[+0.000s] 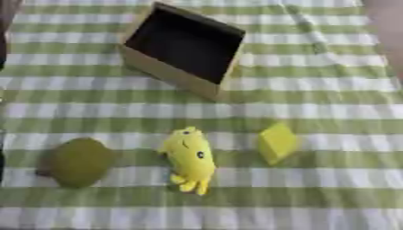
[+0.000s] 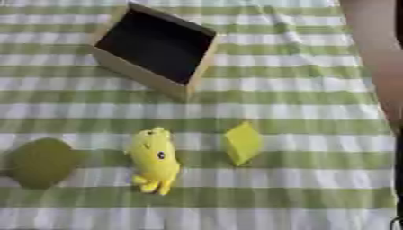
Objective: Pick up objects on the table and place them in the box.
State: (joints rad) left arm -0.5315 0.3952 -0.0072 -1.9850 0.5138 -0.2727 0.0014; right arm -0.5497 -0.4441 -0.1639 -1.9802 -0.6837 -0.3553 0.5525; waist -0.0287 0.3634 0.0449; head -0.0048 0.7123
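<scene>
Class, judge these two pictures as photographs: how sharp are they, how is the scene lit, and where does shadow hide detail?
Left eye view: soft blur throughout, so the yellow toy shows little detail; light even, no glare; the box interior is too dark to read. Right eye view: equally soft; the green round object and yellow block cast only faint shadows on the checked cloth.

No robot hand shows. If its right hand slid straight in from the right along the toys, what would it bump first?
Probably the yellow block, rightmost in the row; the yellow toy lies beyond it. With no hand in view, this is only a guess.
</scene>
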